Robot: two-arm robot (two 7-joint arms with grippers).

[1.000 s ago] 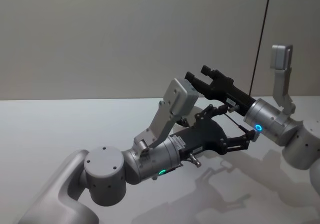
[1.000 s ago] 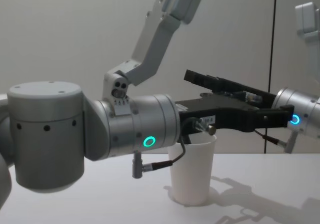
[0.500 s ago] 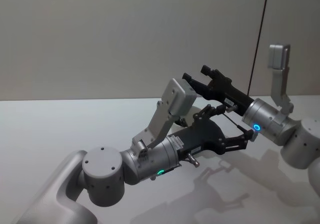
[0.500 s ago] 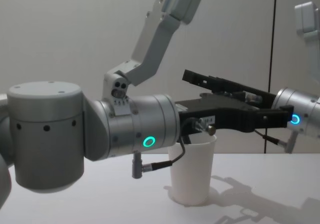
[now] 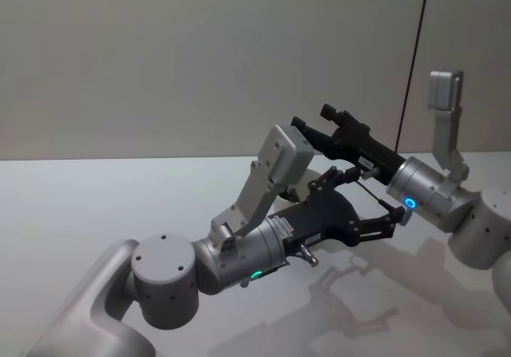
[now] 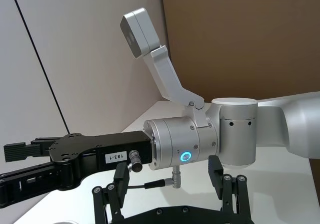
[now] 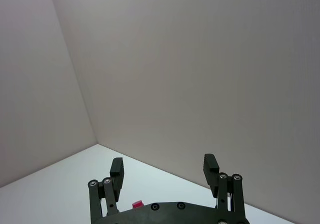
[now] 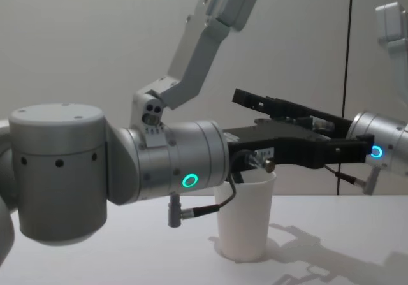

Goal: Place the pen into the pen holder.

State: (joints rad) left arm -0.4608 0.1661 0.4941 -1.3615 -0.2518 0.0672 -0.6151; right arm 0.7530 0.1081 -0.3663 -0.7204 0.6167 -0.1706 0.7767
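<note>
The white pen holder (image 8: 245, 218) stands upright on the table (image 8: 127, 253), directly under the left gripper (image 5: 383, 225). The right gripper (image 5: 319, 121) hangs just beyond, toward one o'clock. Both claws are spread apart, holding nothing.

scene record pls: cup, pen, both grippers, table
cup: white paper cup, upright on the table, below the left arm's black gripper body
pen: cannot be made out
left gripper: raised over the table, reaching toward the right arm, fingers apart
right gripper: raised, pointing toward the wall, fingers open with nothing between them
table: white
</note>
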